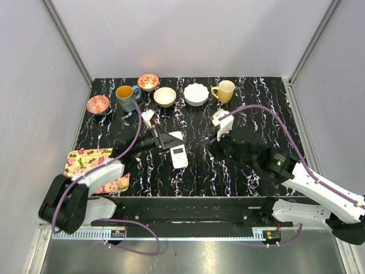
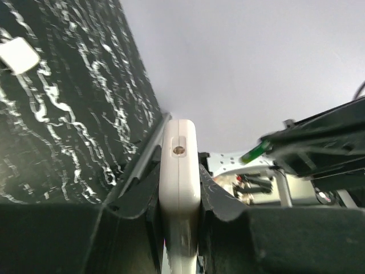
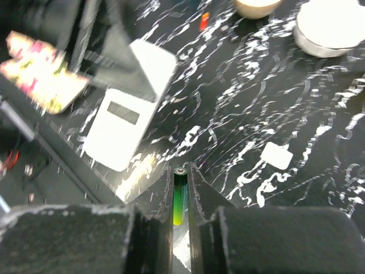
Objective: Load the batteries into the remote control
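– Left gripper [image 2: 180, 188] is clamped on the remote control [image 2: 179, 140], pressing on its two flat faces. You should hold it rigid.
– And the right?
– Right gripper [image 3: 180, 174] pinches a green battery [image 3: 179, 204] lengthwise, near the remote control. Square it up and check polarity before you press. I cannot tell which face is open.

Along the back of the table [image 1: 228, 182], left to right, stand a small dish [image 1: 98, 104], a mug [image 1: 126, 95], a rear bowl [image 1: 148, 81] set furthest back, a middle bowl [image 1: 165, 97], a scalloped bowl [image 1: 195, 94] and a second mug [image 1: 224, 91]. A cloth [image 1: 91, 165] lies at the front left corner. Mid-table, the remote control [image 2: 179, 165] sits clamped in the left gripper [image 2: 180, 191]. To its right, a little apart, the right gripper [image 3: 179, 174] pinches a battery [image 3: 179, 200] between its fingers.
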Controlling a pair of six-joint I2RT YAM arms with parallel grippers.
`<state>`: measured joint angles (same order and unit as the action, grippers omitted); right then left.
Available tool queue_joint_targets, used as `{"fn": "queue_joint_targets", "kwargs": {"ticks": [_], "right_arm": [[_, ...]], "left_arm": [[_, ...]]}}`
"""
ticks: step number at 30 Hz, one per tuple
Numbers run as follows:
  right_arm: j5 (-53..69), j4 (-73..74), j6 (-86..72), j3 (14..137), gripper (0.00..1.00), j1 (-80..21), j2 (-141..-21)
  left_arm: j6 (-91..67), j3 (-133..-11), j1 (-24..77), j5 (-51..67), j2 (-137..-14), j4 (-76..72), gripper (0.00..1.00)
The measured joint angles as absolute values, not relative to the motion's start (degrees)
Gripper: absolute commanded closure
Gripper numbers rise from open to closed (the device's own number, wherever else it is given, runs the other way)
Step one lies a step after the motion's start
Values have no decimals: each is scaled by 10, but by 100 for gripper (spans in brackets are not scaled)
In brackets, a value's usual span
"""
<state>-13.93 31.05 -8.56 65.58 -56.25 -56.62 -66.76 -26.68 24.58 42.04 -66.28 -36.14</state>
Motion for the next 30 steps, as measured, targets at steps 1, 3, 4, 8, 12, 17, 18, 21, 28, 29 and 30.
{"fn": "queue_joint_targets", "kwargs": {"ticks": [1,3,4,8,12,17,18,21,28,29,30], "right_arm": [[-119,306,-71,642,100,-571,-558],[-82,301,-38,618,100,-582,-554],[-69,300,-27,611,100,-584,-554],[-13,288,27,605,100,-594,-556],[33,265,69,611,100,-602,-564],[85,240,118,626,100,-615,-588],[92,234,125,628,100,-618,-596],[111,217,139,630,100,-627,-613],[138,206,163,645,100,-644,-638],[142,206,164,645,100,-645,-640],[143,206,165,645,100,-647,-642]], "left_arm": [[-689,-275,246,441,-689,-395,100],[-730,-289,246,477,-735,-457,100],[-744,-293,247,489,-750,-473,100],[-803,-319,250,543,-807,-537,100],[-798,-346,255,576,-814,-510,100],[-720,-397,271,594,-814,-383,100],[-704,-405,275,596,-813,-359,100],[-662,-422,281,602,-812,-297,100],[-619,-435,284,611,-812,-232,100],[-616,-436,284,611,-812,-227,100],[-613,-438,286,613,-812,-223,100]]}}
